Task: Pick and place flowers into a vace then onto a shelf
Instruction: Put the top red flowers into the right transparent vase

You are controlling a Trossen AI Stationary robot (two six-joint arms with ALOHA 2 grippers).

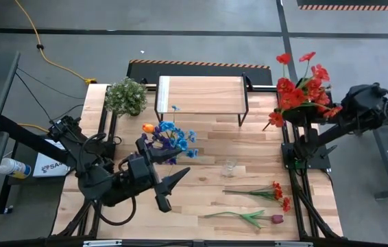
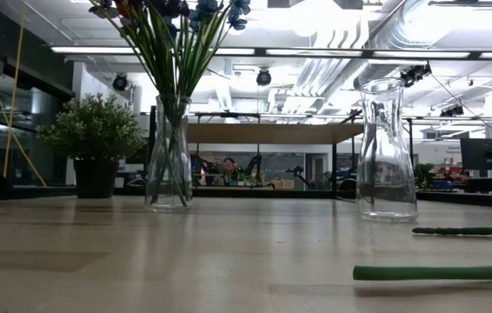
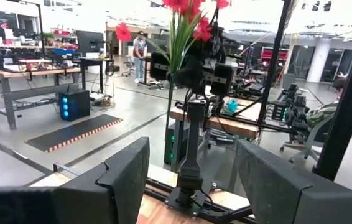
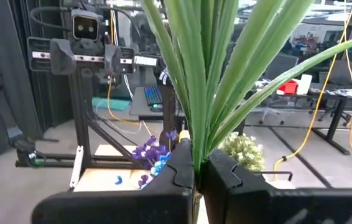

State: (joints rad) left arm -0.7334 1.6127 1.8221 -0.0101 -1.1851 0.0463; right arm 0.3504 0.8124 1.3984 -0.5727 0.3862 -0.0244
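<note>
My right gripper [image 4: 198, 171] is shut on a bunch of red flowers [image 1: 302, 90], held high over the table's far right edge. The left wrist view also shows the red blooms [image 3: 188, 18]. A glass vase [image 2: 169, 152] with blue, purple and orange flowers [image 1: 170, 137] stands on the table in front of the shelf [image 1: 201, 95]. An empty glass vase [image 1: 230, 167] stands right of it. A loose red flower and a loose purple tulip lie flat near the front right. My left gripper [image 1: 170, 190] hovers open at the near left, holding nothing. My right gripper pinches the bunch's green stems and leaves [image 4: 196, 134] between its two fingers. The fingers point level toward the table's left and lie across the stems. The bunch stands upright above the fingers, blooms up, lifted clear of the table.
A bushy pale-green plant in a dark pot [image 1: 127, 96] stands at the far left beside the shelf. The two loose stems [image 2: 437, 272] [image 2: 468, 230] lie across the near right of the table. Bare wood lies between the vases and the near edge.
</note>
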